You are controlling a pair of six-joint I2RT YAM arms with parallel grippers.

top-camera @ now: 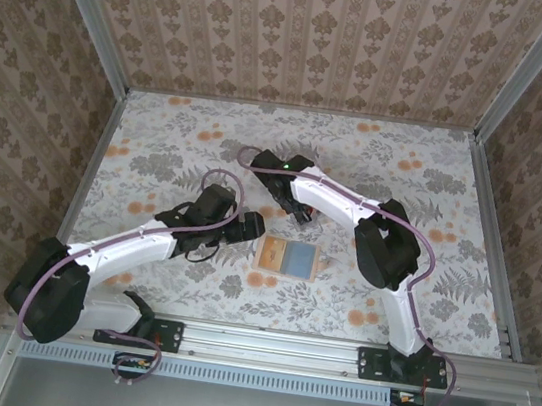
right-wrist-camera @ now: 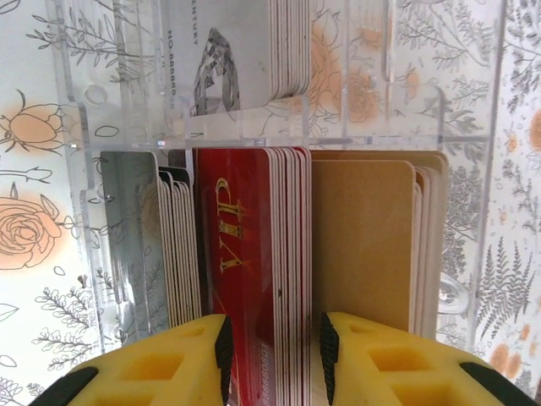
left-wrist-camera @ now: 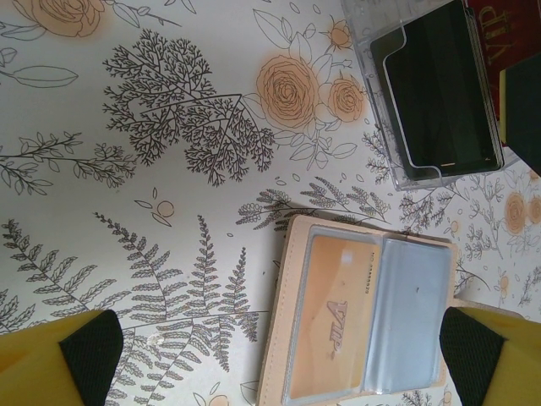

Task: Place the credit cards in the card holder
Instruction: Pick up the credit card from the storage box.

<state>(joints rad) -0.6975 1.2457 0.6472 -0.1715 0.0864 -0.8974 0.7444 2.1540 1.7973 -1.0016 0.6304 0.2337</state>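
The clear card holder stands under my right gripper, which straddles a leaning stack of red credit cards in a slot. Its jaws are narrowly open, the left pad at the red face and a thin gap at the right pad. Tan cards and grey ones fill the neighbouring slots. My left gripper is wide open above the tan wallet, which lies unfolded. An orange-yellow credit card sits inside the wallet's clear pocket. From above, the left gripper hovers just left of the wallet.
The card holder is just beyond the wallet, a dark card in it. More silver cards stand in the holder's far row. Floral cloth covers the table, with patterned walls on three sides and a metal rail at the near edge.
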